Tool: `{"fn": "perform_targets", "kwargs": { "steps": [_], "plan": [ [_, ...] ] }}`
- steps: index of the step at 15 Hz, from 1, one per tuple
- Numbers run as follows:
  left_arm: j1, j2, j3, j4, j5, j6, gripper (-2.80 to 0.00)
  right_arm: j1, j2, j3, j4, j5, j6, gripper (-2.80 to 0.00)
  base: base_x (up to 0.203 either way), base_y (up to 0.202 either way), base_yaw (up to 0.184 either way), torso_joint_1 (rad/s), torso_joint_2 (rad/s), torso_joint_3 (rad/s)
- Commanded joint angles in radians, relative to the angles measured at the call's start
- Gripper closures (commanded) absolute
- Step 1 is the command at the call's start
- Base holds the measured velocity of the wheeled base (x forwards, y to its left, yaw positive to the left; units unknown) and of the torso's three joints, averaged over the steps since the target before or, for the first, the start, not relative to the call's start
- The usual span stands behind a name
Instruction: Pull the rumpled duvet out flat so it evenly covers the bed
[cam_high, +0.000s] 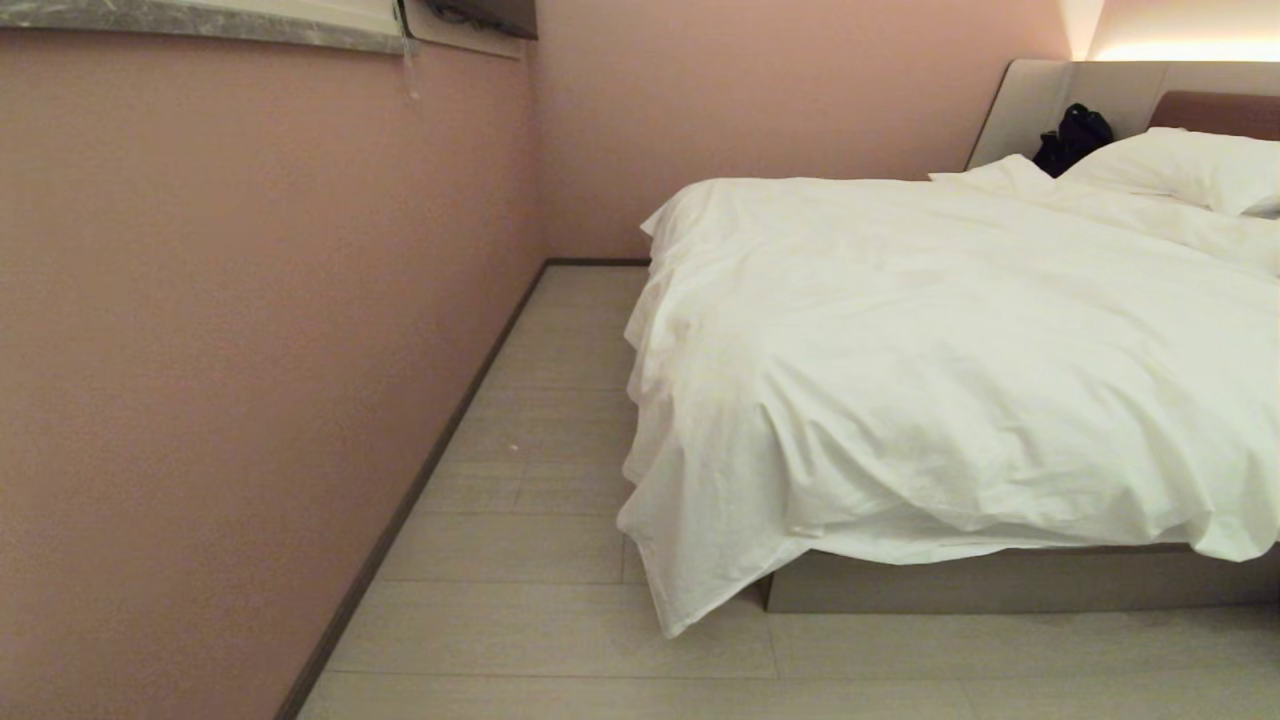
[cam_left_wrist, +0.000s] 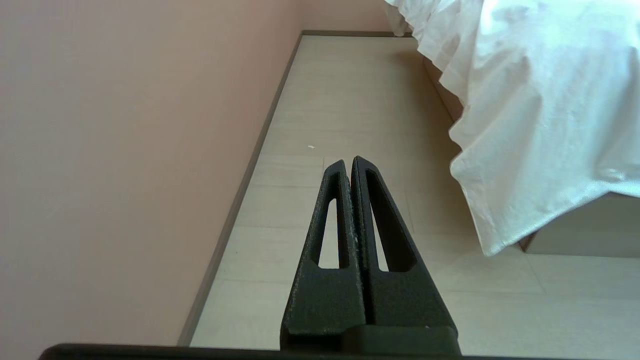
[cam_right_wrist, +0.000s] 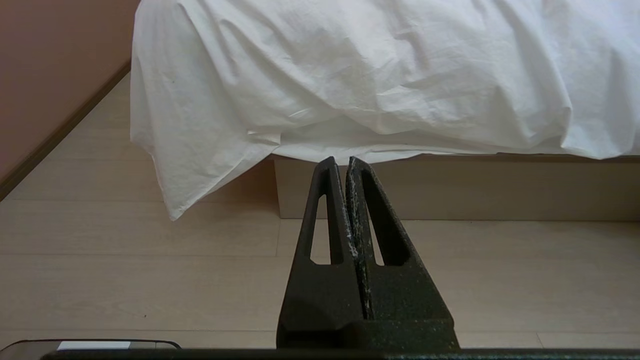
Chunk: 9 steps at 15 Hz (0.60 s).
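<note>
Left gripper (cam_left_wrist: 348, 161) fingers pressed together, holding nothing, over the floor (cam_left_wrist: 350, 100). Right gripper (cam_right_wrist: 340, 160) likewise closed and empty, short of the duvet (cam_right_wrist: 350, 65).

Pink wall (cam_high: 250, 350), pale plank floor (cam_high: 540, 620), white pillow (cam_high: 1190, 165) (black bag (cam_high: 1075, 135) beside it)

A bare strip of pale floor (cam_high: 540, 430) runs between the pink wall (cam_high: 250, 350) and the bed (cam_high: 1000, 580). The white duvet (cam_high: 900, 370) overhangs that side, its corner drooping nearly to the floor.
</note>
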Motion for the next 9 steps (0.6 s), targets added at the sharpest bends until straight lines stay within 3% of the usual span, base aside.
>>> {"fn": "perform_targets", "kwargs": {
  "steps": [1,9],
  "plan": [
    [0.000,0.000,0.000,-0.001,0.000,-0.002,0.00,0.000,0.000,0.000,0.000,0.001,0.000,0.00,-0.084,0.000,0.003,-0.007,0.00,0.000],
    [0.000,0.000,0.000,-0.001,0.000,-0.002,0.00,0.000,0.000,0.000,0.000,0.001,0.000,0.00,0.000,0.000,0.000,0.000,0.00,0.000]
  ]
}}
